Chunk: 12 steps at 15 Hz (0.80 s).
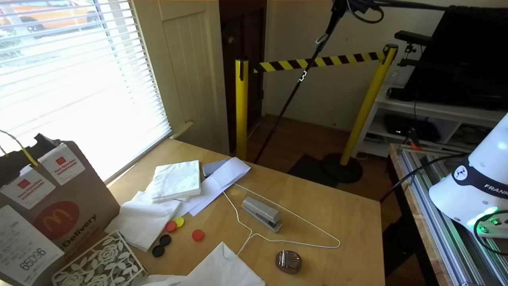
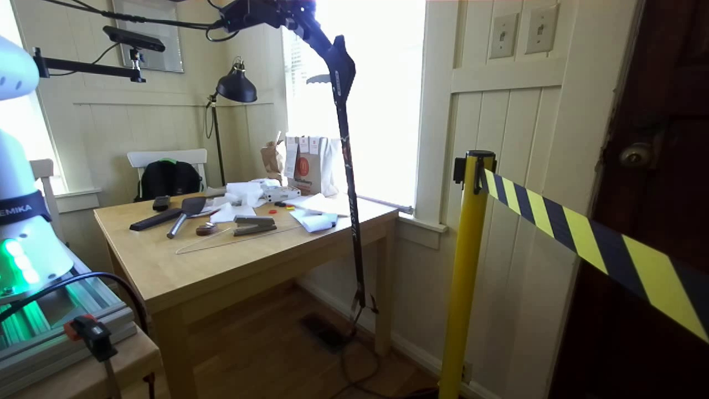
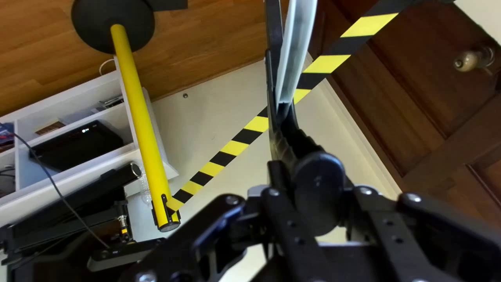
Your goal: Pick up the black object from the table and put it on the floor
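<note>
The McDonald's paper bag [image 1: 95, 190] is displaying an arched M and "Delivery"; its receipt [image 1: 24, 234] is reading "65096" (the smaller print is proving illegible). Two stickers [image 1: 62, 164] are stating "Your favorites sealed inside". In an exterior view, the robot's arm band [image 1: 477, 182] is showing "FRANK"; in an exterior view, the band [image 2: 21, 208] is showing "EMIKA".

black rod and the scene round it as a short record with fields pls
object: black rod
holder: pincer, shut on it near the top
position: hanging beside the table
lower end: below table height; contact with the floor unclear
some table items: stapler, white napkins, paper bag
nearby: striped tape
status: off the table, not yet released
</note>
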{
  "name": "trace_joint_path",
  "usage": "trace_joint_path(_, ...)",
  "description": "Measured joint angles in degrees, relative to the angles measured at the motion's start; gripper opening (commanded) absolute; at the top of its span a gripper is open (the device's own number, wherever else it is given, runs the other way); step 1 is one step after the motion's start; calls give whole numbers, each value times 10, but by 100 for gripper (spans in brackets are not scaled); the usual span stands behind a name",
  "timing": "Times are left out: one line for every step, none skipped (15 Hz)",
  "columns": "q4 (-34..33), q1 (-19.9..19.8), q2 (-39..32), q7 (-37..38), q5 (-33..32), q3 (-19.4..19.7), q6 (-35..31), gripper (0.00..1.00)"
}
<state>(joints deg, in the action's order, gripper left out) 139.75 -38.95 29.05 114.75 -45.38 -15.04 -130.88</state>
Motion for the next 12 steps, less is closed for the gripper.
trace_joint_path(-2,16,-13,17,-6,7,2,7)
trace_joint_path(-7,31,-30,37,-16,11,2,7)
trace_joint_path(-15,47,-52,58,-30,14,2,7)
trace_joint_path(-28,63,-78,80,-52,18,2,7)
trace_joint_path(-43,81,-105,101,-75,22,4,7)
trace_joint_path(-61,100,-134,119,-96,30,8,7)
trace_joint_path(-80,123,-164,133,-113,40,12,7)
trace_joint_path(-99,146,-193,141,-127,51,17,7)
trace_joint_path(-119,170,-221,147,-138,63,26,7)
trace_joint_path(-140,192,-250,152,-147,74,36,7)
trace_joint_path(-159,212,-277,155,-149,86,47,7)
trace_joint_path(-180,231,-304,159,-149,98,57,7)
